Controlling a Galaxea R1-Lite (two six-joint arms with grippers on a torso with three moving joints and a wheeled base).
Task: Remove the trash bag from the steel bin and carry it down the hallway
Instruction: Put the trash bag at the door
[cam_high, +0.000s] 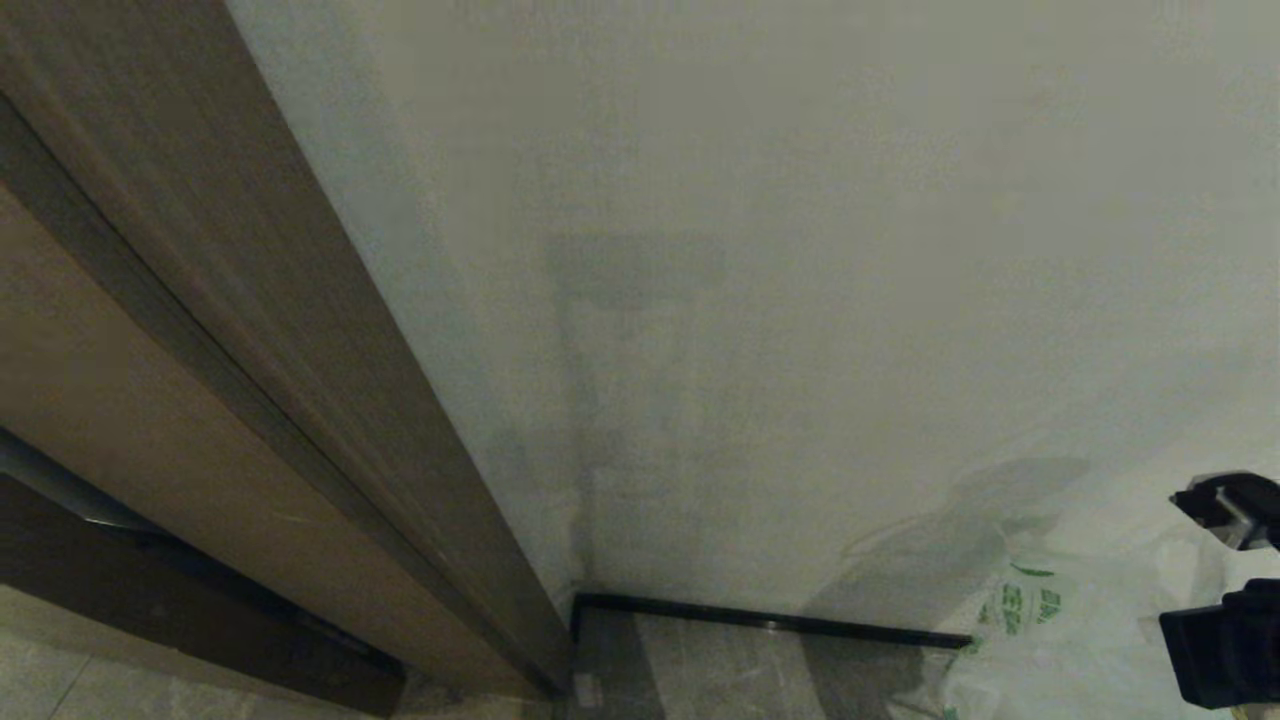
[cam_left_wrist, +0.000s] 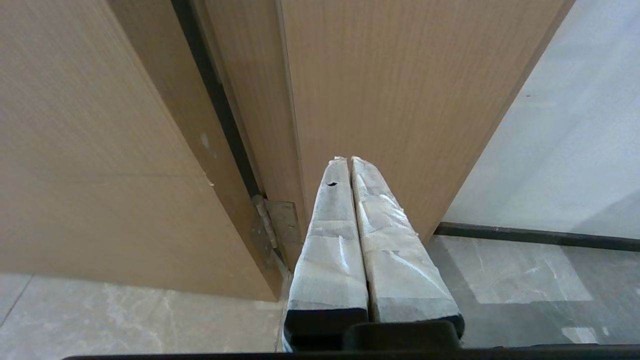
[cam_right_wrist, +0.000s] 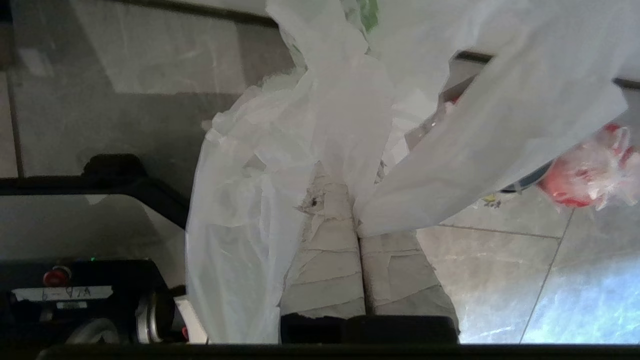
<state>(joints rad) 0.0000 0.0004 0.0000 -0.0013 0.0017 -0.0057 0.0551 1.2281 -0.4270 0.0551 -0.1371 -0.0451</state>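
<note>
Draping limp and slippery over the right gripper (cam_right_wrist: 357, 200), whose fingers pinch its film, the bag (cam_right_wrist: 320, 130) looks light, best held by 1 handle.

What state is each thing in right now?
trash bag: out of the bin, pinched between the right tool's fingers, hanging by the wall
right tool: shut on the trash bag
left tool: shut, holding nothing, facing the door frame
door: swung open at its hinge
red bundle: lying on the floor beside the bag
</note>
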